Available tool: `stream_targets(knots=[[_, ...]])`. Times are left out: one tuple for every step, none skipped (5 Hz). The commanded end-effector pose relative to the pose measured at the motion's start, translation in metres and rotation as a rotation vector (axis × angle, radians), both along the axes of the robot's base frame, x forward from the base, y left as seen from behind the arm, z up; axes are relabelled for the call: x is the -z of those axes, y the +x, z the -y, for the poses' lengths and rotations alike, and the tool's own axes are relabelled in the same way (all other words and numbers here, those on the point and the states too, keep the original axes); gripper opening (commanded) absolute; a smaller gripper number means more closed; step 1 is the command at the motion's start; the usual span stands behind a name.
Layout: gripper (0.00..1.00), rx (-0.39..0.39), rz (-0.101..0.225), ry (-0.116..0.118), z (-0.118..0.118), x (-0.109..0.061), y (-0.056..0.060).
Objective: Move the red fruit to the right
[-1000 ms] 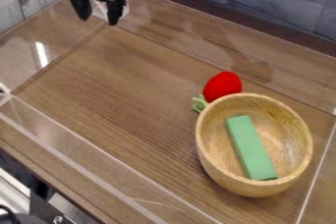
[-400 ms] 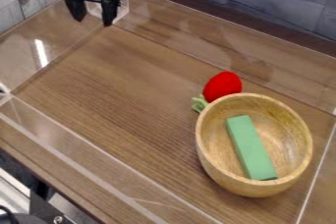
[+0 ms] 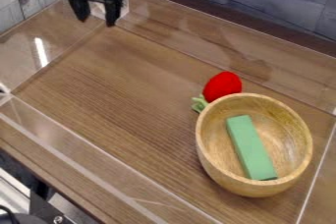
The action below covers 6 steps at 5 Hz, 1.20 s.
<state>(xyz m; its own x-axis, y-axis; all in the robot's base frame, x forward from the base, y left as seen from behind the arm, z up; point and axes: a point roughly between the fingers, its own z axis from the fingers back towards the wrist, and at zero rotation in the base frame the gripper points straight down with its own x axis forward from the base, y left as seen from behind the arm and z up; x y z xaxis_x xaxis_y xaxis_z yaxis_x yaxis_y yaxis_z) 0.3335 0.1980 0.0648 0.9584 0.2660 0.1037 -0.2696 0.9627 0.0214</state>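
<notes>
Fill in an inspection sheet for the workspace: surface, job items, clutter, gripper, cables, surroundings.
Surface: brown wooden table, glare patches along its left side
Job item: red fruit, its green leaves pointing toward the bowl
Clutter: wooden bowl beside the fruit, green block lying inside it
Gripper: open, at the far left of the table, away from the fruit, nothing seen in it
Cables: black cables at the lower left edge
Surroundings: grey patterned fabric behind the table

Red fruit beside wooden bowl, green block inside, open end effector
</notes>
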Motion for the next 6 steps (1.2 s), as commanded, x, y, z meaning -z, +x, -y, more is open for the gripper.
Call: stream_targets(knots=[[1.00, 0.046, 0.038, 0.021, 0.027, -0.013, 0.006], [1.00, 0.133, 0.046, 0.008, 0.061, -0.029, 0.011], [1.00, 0.228, 0.048, -0.004, 0.092, -0.044, 0.016], [1.00, 0.389, 0.048, -0.017, 0.112, -0.053, 0.011], [1.00, 0.504, 0.038, -0.028, 0.120, -0.057, 0.007], [1.00, 0.533, 0.029, -0.038, 0.131, -0.052, 0.005]])
